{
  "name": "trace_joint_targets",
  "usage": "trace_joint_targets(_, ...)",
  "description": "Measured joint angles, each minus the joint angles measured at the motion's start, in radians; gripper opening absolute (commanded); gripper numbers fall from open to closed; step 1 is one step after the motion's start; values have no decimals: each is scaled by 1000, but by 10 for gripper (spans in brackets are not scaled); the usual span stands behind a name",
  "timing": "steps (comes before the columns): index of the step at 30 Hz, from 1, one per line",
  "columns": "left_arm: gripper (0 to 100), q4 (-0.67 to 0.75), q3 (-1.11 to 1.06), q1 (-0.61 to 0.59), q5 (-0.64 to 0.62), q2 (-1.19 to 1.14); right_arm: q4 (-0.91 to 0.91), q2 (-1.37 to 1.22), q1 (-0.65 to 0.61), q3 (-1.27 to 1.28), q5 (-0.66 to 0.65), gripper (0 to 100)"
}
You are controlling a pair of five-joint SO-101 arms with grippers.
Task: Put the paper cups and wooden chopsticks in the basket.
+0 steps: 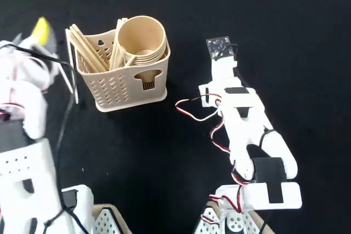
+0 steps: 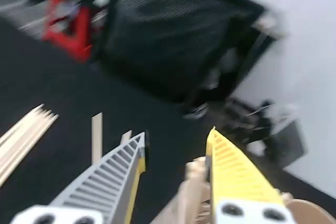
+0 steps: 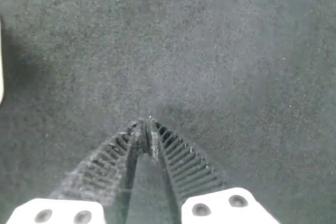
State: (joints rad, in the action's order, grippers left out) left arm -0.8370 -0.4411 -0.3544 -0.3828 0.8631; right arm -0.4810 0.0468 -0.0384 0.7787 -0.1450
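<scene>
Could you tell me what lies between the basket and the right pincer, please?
Only bare black table separates the basket from the right pincer, as the high view shows.

ahead of my right gripper (image 3: 145, 129), flat black table (image 3: 220, 51) gives free passage. just beside my left gripper (image 2: 176, 137), the basket (image 1: 129, 89) blocks passage toward the other arm.

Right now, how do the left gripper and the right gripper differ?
The left gripper is open, fingers apart; the right gripper is shut, fingertips meeting. The left gripper has a yellow finger; the right gripper's are dark. The left is beside the basket; the right hangs over the black table farther off. Both hold nothing.
</scene>
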Motion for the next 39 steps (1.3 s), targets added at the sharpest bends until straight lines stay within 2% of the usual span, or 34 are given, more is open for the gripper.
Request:
trace_joint_targets(4, 195, -190, 176, -77, 0, -143, 0, 0, 0, 0, 0, 11)
trace_joint_targets(8, 195, -290, 328, -120, 0, -379, 0, 0, 0, 0, 0, 11)
trace_joint_targets(19, 195, -315, 736, -135, 9, -1108, 0, 0, 0, 0, 0, 11)
trace_joint_targets(32, 195, -316, 1333, -135, 9, -1723, 0, 0, 0, 0, -37, 11)
trace_joint_targets(39, 190, -381, 1600, -130, 8, -1992, 0, 0, 0, -2, -43, 11)
